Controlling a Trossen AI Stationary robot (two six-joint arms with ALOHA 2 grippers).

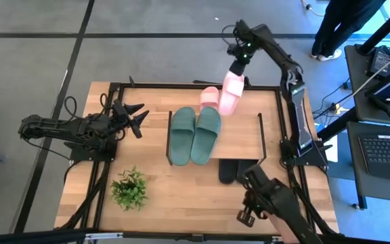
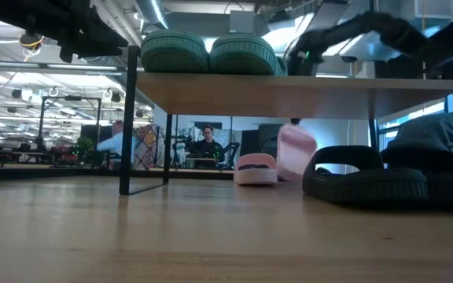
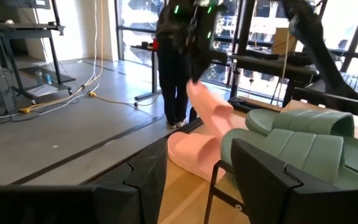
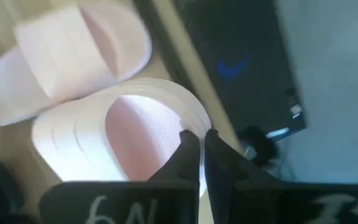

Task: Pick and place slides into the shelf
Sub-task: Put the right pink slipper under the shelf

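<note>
My right gripper [image 1: 237,66] is at the table's far edge, shut on one pale pink slide [image 1: 231,93]. That slide hangs tilted beside the shelf's far side. The second pink slide [image 1: 209,97] lies flat on the table next to it. Both green slides [image 1: 193,134] lie side by side on the shelf's light top board [image 1: 249,129]. The black slides [image 2: 366,181] sit on the table under the shelf's near right part. My left gripper [image 1: 135,116] is open and hovers left of the shelf, touching nothing. My right gripper pinches the toe edge of the pink slide's sole. The fingers come from above and the far side, slanting down. The slide hangs steeply tilted, its lower end [image 3: 213,134] by the other pink slide [image 3: 191,155]. I cannot tell whether they touch.
A small potted plant [image 1: 128,187] stands on the table's near left part. The shelf's thin black legs [image 2: 124,126] stand around the slides below. A person [image 1: 332,30] stands beyond the table's far right corner, and a laptop [image 1: 384,152] sits on a side table to the right.
</note>
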